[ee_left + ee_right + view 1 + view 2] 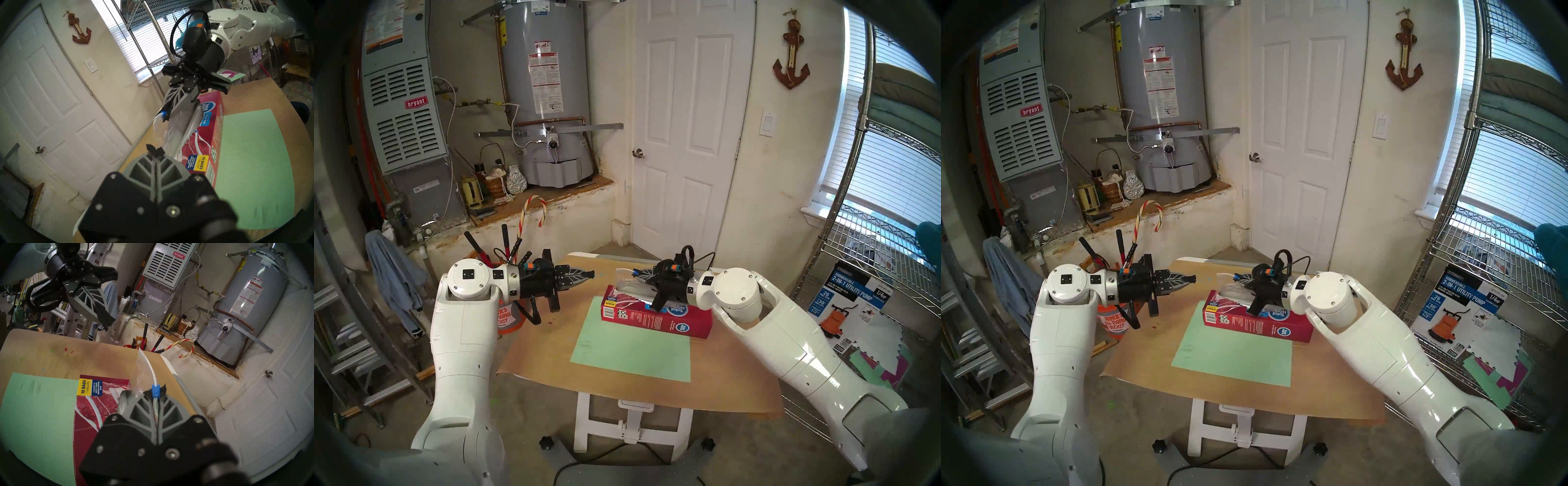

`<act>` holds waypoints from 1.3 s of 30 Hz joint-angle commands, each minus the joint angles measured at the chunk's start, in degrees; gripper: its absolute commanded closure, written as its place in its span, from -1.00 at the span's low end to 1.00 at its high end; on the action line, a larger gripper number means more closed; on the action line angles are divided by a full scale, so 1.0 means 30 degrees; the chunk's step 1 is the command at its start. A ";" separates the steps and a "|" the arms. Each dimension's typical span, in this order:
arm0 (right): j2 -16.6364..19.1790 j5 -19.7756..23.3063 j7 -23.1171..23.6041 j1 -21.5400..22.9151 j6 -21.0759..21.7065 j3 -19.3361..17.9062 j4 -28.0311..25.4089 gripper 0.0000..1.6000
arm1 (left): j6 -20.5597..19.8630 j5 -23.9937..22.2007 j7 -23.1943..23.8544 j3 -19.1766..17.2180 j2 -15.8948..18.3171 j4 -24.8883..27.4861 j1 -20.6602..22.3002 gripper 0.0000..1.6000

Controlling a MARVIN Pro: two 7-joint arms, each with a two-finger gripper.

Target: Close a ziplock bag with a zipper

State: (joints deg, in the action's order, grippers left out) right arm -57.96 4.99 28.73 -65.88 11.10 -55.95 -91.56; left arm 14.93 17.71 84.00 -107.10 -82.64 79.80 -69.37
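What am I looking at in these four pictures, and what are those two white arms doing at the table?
It is a robot with two white arms. The two wide pictures come from cameras on its head, looking down at the table. The other two come from a camera on each wrist, looking along that arm's pincer-like tool.

On the table lie a green sheet and a red box of storage bags. A clear ziplock bag sits over the box.

The right tool is shut on the bag's whitish rim, right at the small blue zipper. The left tool is shut too, but holds nothing and hangs above the table, apart from the bag.
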 commanded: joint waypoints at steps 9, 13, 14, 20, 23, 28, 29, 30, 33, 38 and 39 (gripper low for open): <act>-0.0476 0.0075 -0.0366 -0.0004 -0.0133 0.0080 -0.0330 1.00 | 0.0678 -0.0690 0.0296 0.0750 -0.0669 -0.0224 0.1509 -0.76; -0.0740 0.0045 -0.0471 0.0140 -0.0098 0.0185 -0.0303 1.00 | 0.0771 -0.0640 0.0335 0.1104 -0.0432 -0.0565 0.1912 -1.00; -0.0781 0.0044 -0.0486 0.0186 -0.0085 0.0204 -0.0301 1.00 | 0.0813 -0.0633 0.0335 0.1177 -0.0376 -0.0713 0.2002 -1.00; -0.0858 0.0020 -0.0436 0.0378 -0.0181 0.0337 -0.0232 1.00 | 0.1059 -0.0774 0.0335 0.1595 -0.0115 -0.1648 0.2526 -0.74; -0.0873 0.0028 -0.0415 0.0435 -0.0163 0.0379 -0.0248 1.00 | 0.1167 -0.0811 0.0335 0.1833 0.0029 -0.2143 0.2804 -0.60; -0.0881 0.0064 -0.0374 0.0490 -0.0127 0.0409 -0.0283 1.00 | 0.1350 -0.0882 0.0335 0.2090 0.0115 -0.2679 0.3073 -0.52; -0.0879 0.0069 -0.0370 0.0500 -0.0119 0.0418 -0.0288 1.00 | 0.1407 -0.0896 0.0335 0.2150 0.0126 -0.2808 0.3134 -0.50; -0.0855 0.0077 -0.0334 0.0513 -0.0093 0.0443 -0.0338 1.00 | 0.1571 -0.0989 0.0335 0.2307 0.0124 -0.3146 0.3335 -0.47; -0.0834 0.0082 -0.0325 0.0490 -0.0086 0.0464 -0.0388 1.00 | 0.1675 -0.1055 0.0335 0.2450 0.0101 -0.3379 0.3489 -0.44; -0.0810 0.0106 -0.0359 0.0394 -0.0092 0.0493 -0.0454 1.00 | 0.1825 -0.1234 0.0335 0.2742 0.0069 -0.3756 0.3717 0.00; -0.0805 0.0103 -0.0353 0.0395 -0.0095 0.0504 -0.0457 1.00 | 0.1845 -0.1286 0.0335 0.2793 0.0081 -0.3817 0.3748 0.02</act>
State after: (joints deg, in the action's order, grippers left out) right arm -59.86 5.25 27.53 -65.64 11.09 -54.29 -91.54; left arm 20.01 15.45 85.14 -99.22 -82.35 68.51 -60.92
